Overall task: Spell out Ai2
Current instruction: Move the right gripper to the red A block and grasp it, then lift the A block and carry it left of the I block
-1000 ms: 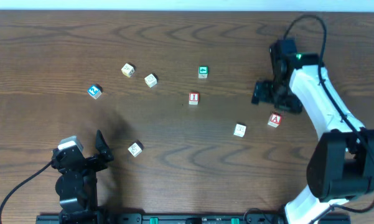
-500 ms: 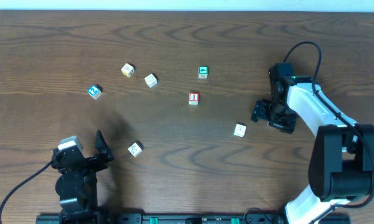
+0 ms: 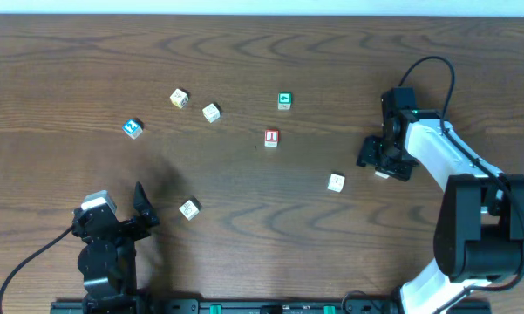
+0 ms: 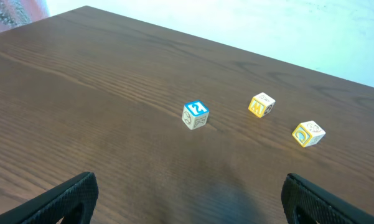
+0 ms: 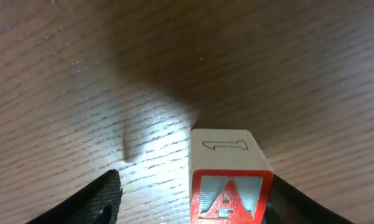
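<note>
Brown wood table (image 3: pixel 244 52) under me. My right gripper (image 3: pixel 382 159) at 3 o'clock side, low over table, fingers spread apart. Red A block (image 5: pixel 230 186) sits between them, tight by right finger, left finger well off. My left gripper (image 4: pixel 190 190) at 7 o'clock, fingers wide apart. Red I block (image 3: pixel 271 137) near middle. Blue 2 block (image 4: pixel 195 115) at 9 o'clock.

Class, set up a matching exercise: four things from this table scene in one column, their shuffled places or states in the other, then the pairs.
1 A block
2 I block
3 2 block
4 left gripper

a open, over bare table
b blue-framed, table's left part
c between the right gripper's fingers
d red-framed, alone mid-table

Pairs: 1-c, 2-d, 3-b, 4-a
</note>
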Tool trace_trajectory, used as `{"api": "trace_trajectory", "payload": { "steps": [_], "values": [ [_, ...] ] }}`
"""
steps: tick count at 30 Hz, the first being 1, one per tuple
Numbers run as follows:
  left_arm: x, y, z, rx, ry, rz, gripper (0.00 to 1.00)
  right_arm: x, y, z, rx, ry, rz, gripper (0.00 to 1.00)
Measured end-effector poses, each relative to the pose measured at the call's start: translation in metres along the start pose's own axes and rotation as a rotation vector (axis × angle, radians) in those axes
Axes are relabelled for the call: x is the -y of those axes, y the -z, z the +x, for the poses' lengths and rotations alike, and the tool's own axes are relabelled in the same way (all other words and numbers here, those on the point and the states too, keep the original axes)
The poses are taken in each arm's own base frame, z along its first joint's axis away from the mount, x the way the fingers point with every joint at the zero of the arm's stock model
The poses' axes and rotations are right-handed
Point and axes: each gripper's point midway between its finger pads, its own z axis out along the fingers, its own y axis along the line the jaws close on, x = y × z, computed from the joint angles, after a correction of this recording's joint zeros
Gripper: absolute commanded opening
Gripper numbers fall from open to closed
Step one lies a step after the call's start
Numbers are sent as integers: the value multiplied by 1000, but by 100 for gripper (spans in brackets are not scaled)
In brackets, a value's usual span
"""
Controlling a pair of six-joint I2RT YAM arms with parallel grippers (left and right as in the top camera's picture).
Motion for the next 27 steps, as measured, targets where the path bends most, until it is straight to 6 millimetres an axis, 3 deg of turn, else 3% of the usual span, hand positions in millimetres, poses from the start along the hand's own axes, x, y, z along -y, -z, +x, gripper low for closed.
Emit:
{"api": "trace_trajectory", "payload": {
  "steps": [7, 13, 23, 27],
  "values": [
    [0, 0, 0, 0, 0, 0, 96, 3, 0, -2, 4, 13, 3, 53],
    [0, 0, 0, 0, 0, 0, 95, 6, 0, -4, 6, 18, 3, 37],
    [0, 0, 0, 0, 0, 0, 95, 7, 0, -4, 6, 20, 3, 25],
    [0, 0, 0, 0, 0, 0, 96, 5, 0, -4, 6, 21, -4, 15]
  ]
}}
